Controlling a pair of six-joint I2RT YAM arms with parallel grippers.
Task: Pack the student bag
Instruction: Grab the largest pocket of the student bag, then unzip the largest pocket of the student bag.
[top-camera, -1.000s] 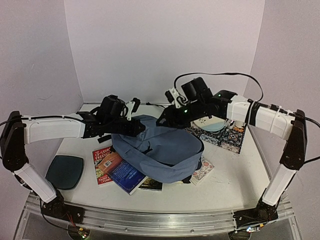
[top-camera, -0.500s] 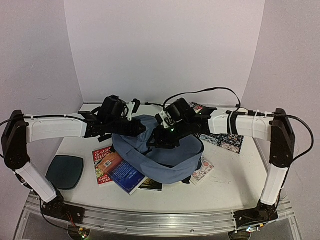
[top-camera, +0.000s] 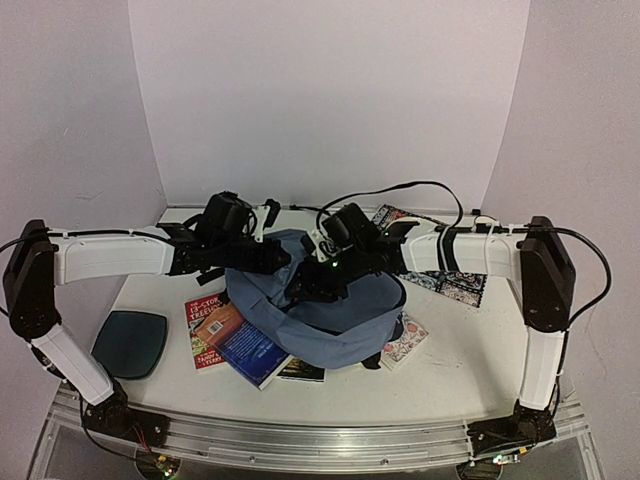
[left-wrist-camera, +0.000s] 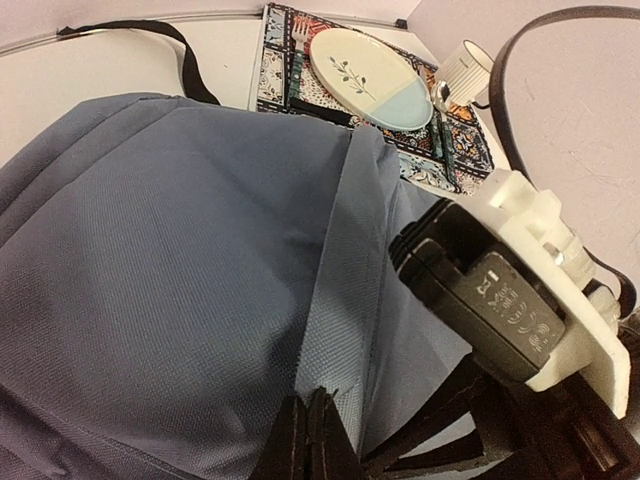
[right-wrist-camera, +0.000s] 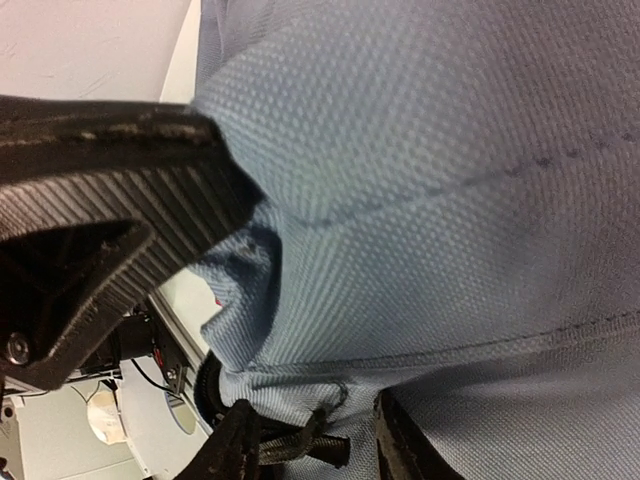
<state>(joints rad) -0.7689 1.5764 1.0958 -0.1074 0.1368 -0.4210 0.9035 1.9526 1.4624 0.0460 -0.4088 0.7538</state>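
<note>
You're working in a robot lab cell, not a lived-in room. Plain pale walls (top-camera: 330, 100) box in the white table (top-camera: 460, 360) behind and to either side of the left gripper (top-camera: 284, 258) and right gripper (top-camera: 303, 286). Nearer you than both, an aluminium rail (top-camera: 320, 440) carries the bolted arm bases (top-camera: 110, 415), and a loose black cable (top-camera: 420, 183) loops above the right gripper.

Slate-blue fabric student bag (top-camera: 335, 320), slumped, crumpled, centre of table (top-camera: 450, 370)

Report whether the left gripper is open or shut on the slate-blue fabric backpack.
Shut on it. In the left wrist view the left gripper has its fingers together, pinching a raised fold of the backpack.
</note>
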